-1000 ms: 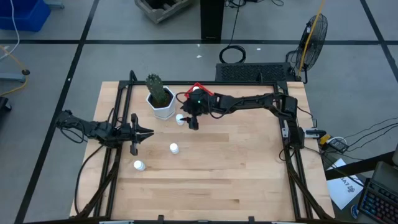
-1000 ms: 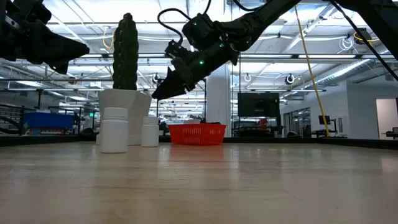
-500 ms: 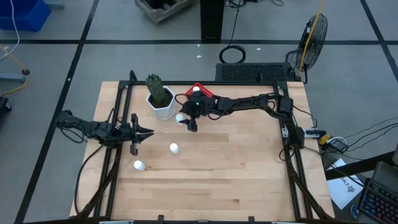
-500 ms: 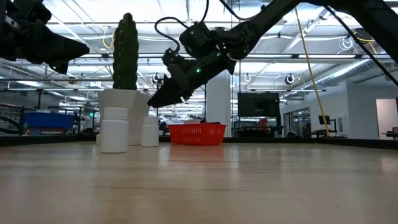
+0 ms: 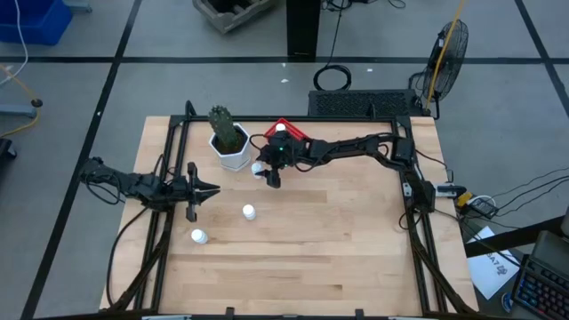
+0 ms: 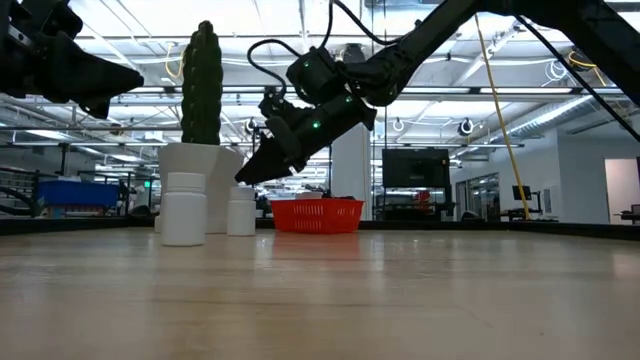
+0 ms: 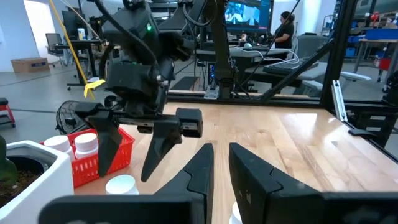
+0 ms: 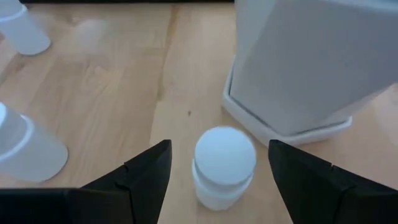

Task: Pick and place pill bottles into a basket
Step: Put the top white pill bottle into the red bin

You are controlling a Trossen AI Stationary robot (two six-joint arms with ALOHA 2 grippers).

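Pill bottle [image 8: 224,167]: upright on the bench [image 5: 338,231], just beside the cactus pot [image 5: 234,153].
Right tool [image 5: 271,178]: spread wide, fingers either side of the bottle, above it.
Axis: vertical, cap up.
Nearer arm: right.
Left tool [image 5: 211,188]: narrow gap, well apart.
Basket [image 5: 286,132]: behind the right arm, bottles inside.

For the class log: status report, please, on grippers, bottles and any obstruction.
Right gripper open, over pill bottle beside cactus pot. Left gripper idle at table's left. Basket holds two bottles. Pot close by.
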